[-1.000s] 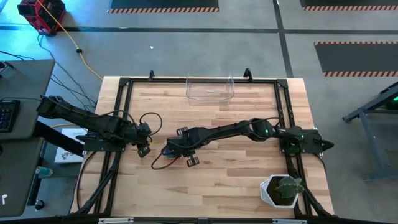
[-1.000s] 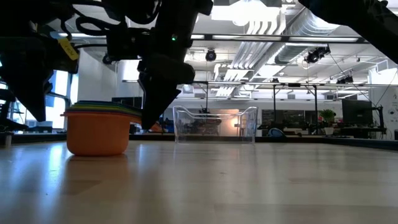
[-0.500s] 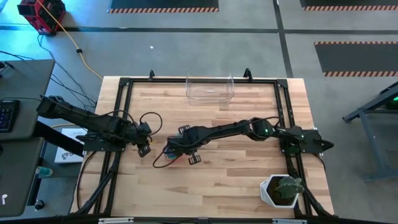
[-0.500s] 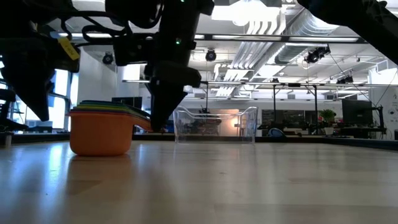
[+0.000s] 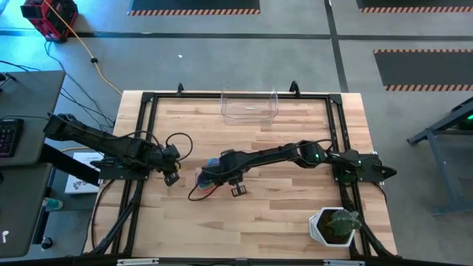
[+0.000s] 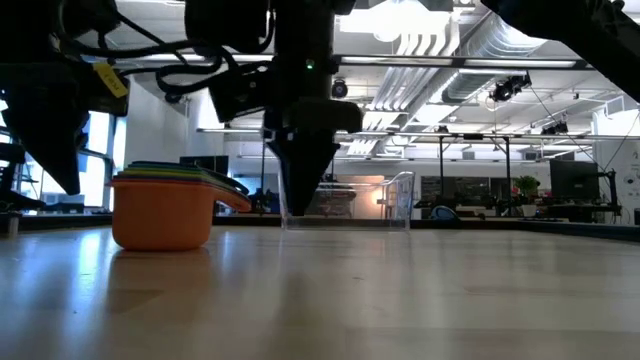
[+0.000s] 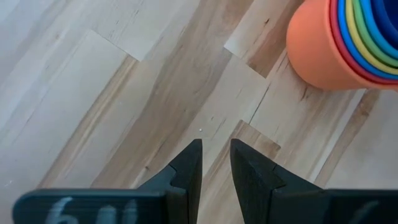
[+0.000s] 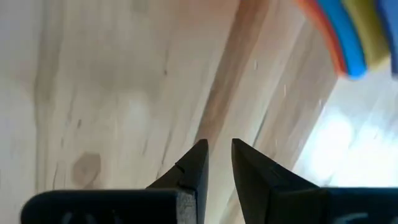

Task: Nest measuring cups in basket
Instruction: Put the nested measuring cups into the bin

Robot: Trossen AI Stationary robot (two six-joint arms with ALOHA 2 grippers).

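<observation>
Grey concrete floor with striped hazard mats surrounds the pale wooden tabletop [image 5: 281,214] when seen from overhead; the clear basket [image 5: 249,105] sits at the far edge with nothing visible inside, and a white pot with a green plant [image 5: 336,226] stands at the near right corner. Near the middle-left, the nested stack of measuring cups [image 5: 204,179] shows as a small patch of colour just beside the right gripper [image 5: 235,188], whose arm stretches across from the right. The left gripper [image 5: 171,177] rests toward the left side, near the stack but apart from it. From table height, the orange-red outer cup [image 6: 162,210] stands upright on the tabletop with the other coloured rims nested inside it, its handle pointing toward the see-through basket behind; a dark gripper hangs between them. Looking past the left wrist, its jaws stand narrowly parted over bare wood, holding nothing, the stack ahead. Past the right wrist, the jaws are likewise a narrow slit, empty, with blue and yellow handles off to one corner.
</observation>
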